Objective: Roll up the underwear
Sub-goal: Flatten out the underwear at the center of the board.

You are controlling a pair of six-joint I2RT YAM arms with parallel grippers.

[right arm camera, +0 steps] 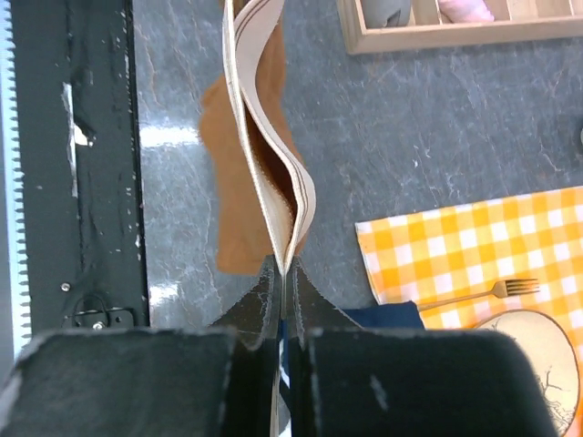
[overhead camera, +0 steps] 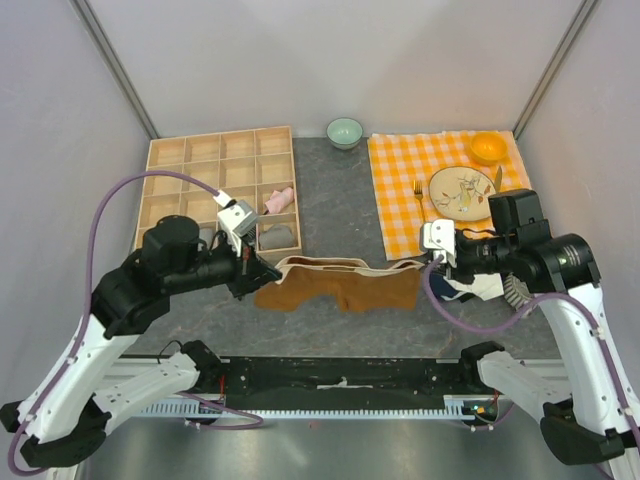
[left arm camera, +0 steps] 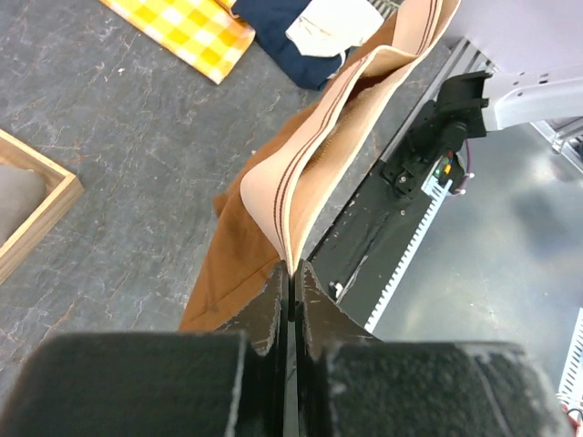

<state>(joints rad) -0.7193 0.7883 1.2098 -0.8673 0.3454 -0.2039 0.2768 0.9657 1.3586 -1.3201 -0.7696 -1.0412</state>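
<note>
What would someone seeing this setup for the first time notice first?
Most likely the rust-brown underwear stretched across the middle of the table, its tan band pinched at either end by the left gripper and right gripper. Next, the bright orange-and-white checked cloth at the back right with a plate and orange bowl, and the wooden divided tray back left.
</note>
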